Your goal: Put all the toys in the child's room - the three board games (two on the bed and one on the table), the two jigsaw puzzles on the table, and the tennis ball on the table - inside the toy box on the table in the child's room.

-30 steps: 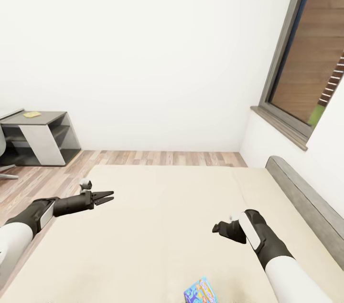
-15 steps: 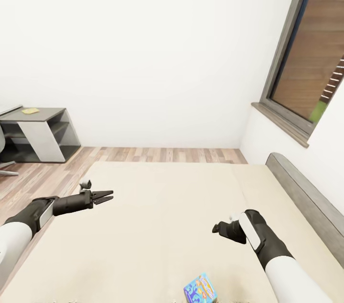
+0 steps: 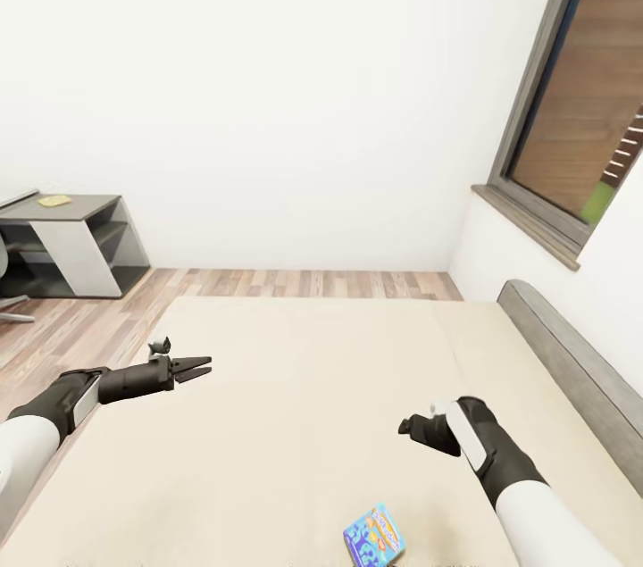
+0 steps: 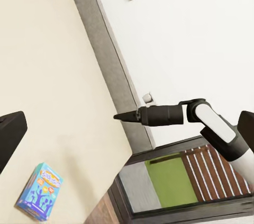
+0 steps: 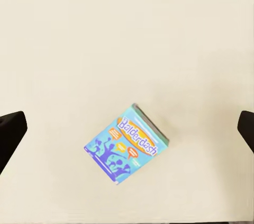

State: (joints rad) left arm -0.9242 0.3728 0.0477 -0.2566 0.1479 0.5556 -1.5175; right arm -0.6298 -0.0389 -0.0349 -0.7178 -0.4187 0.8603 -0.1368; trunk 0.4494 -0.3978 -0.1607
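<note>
1. Balderdash game (image 3: 374,535), the small blue board game, is lying flat on the bed (image 3: 304,388), near its close edge and nearer the right arm than the left.
2. Right gripper (image 3: 409,428) is hanging above the mattress with nothing between its fingers; in the right wrist view the two dark fingertips (image 5: 11,131) are sitting far apart at the picture's edges, so the jaws are spread wide.
3. Between those fingertips, the right wrist view is looking straight down on the game (image 5: 127,143), which is resting at an angle on the beige cover, well clear of both fingers.
4. Left gripper (image 3: 200,367) is reaching out level over the bed's left part, its fingers spread wide open, holding nothing.
5. Seen from the left wrist, the game (image 4: 39,190) is lying on the mattress, and the right arm's gripper (image 4: 120,116) is showing as a slim dark point in front of the grey headboard (image 4: 108,70).
6. Beyond the bed, a wood floor (image 3: 304,283) is running to a white wall, a grey desk (image 3: 75,243) is standing at the left, and a window (image 3: 580,103) is sitting above the headboard.
</note>
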